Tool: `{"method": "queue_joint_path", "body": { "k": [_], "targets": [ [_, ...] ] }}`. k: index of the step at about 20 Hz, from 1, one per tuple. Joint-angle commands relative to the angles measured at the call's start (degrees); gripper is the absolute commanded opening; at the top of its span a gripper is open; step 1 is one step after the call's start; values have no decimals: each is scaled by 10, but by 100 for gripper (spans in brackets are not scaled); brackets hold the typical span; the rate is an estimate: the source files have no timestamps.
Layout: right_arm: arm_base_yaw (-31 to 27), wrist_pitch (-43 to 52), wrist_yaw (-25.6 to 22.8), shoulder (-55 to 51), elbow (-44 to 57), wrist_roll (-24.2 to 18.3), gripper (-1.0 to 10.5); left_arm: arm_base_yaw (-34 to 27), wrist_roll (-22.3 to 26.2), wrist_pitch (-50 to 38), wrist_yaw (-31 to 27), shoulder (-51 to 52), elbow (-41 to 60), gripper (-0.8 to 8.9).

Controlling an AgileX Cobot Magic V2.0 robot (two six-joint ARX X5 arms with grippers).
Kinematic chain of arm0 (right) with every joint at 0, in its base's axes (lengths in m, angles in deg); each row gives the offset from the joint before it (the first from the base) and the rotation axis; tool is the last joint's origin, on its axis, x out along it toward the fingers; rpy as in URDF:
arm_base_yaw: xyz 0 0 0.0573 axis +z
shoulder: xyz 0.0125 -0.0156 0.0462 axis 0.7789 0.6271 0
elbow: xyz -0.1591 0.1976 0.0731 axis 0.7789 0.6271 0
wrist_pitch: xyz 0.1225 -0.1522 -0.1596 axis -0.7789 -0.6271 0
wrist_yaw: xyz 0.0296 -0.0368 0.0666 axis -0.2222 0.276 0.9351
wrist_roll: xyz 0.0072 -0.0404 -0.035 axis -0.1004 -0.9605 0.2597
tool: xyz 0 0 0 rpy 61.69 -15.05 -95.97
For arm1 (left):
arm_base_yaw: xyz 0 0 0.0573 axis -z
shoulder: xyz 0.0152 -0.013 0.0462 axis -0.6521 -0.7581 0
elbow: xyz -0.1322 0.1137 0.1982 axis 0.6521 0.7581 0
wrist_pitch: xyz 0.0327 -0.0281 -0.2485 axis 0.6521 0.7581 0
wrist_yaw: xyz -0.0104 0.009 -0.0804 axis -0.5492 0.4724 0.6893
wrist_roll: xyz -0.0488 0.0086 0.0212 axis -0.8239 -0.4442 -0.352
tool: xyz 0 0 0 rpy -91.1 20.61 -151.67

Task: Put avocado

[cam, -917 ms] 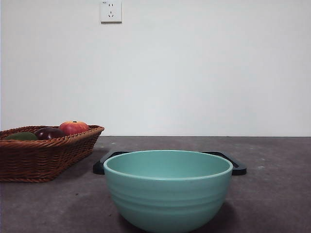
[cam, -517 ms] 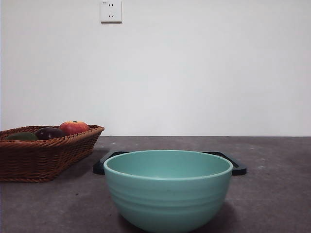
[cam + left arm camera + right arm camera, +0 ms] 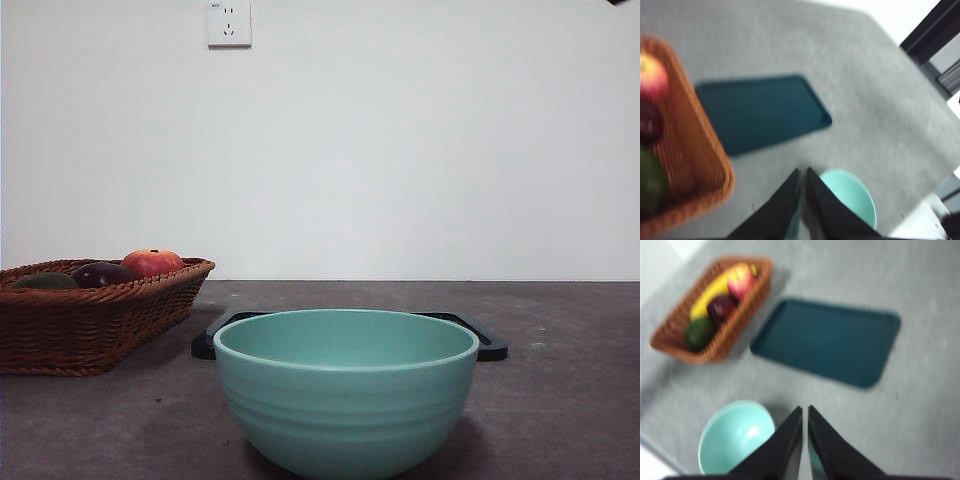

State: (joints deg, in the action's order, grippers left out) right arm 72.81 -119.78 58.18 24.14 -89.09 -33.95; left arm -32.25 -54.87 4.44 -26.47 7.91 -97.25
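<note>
The avocado (image 3: 45,281) is dull dark green and lies in the wicker basket (image 3: 90,325) at the left, next to a dark purple fruit (image 3: 100,274) and a red apple (image 3: 152,262). It also shows in the right wrist view (image 3: 699,333) and, blurred, in the left wrist view (image 3: 650,180). My left gripper (image 3: 803,172) is shut and empty, high above the table beside the basket. My right gripper (image 3: 805,410) is shut and empty, high above the table near the teal bowl (image 3: 736,436). In the front view only a black tip (image 3: 618,2) shows at the top right corner.
A teal bowl (image 3: 346,388) stands at the front middle. A dark flat tray (image 3: 480,340) lies behind it, also seen in the left wrist view (image 3: 760,112) and the right wrist view (image 3: 830,340). A banana (image 3: 712,292) lies in the basket. A wall socket (image 3: 228,23) is on the wall.
A small black tip has come into the front view's top right corner. The fruit, basket, bowl and tray have not moved.
</note>
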Motion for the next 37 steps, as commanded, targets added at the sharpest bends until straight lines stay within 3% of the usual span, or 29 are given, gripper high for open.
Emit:
{"method": "queue_joint_path", "body": {
  "k": [1,4,6,8,10,12,21,27,37],
  "targets": [
    [2,-9,-2,-6,-11,-21,11,2,-3,20,7,2,-11,30],
    [2,-6,-2,-24,-11,-40,12,2,-1,35,16,17,-11,44],
    [2,-6,-1,-35,-11,-63,16,2,3,35,16,27,-11,170],
    [2,-3,-1,-45,-11,-77,160,2,7,35,16,33,-11,376],
    [2,5,-3,-49,-11,-77,425,2,14,32,16,33,-11,497],
    [2,14,-3,-49,-11,-77,523,2,16,14,16,33,-11,500],
    [2,48,-2,-48,-11,-76,523,2,2,-30,1,31,-11,497],
    [2,44,-2,-48,-11,-62,523,2,-12,-10,-101,-36,-12,497],
    [2,39,-2,-48,-11,-58,523,2,-9,-2,-266,-299,-59,497]
  ]
}}
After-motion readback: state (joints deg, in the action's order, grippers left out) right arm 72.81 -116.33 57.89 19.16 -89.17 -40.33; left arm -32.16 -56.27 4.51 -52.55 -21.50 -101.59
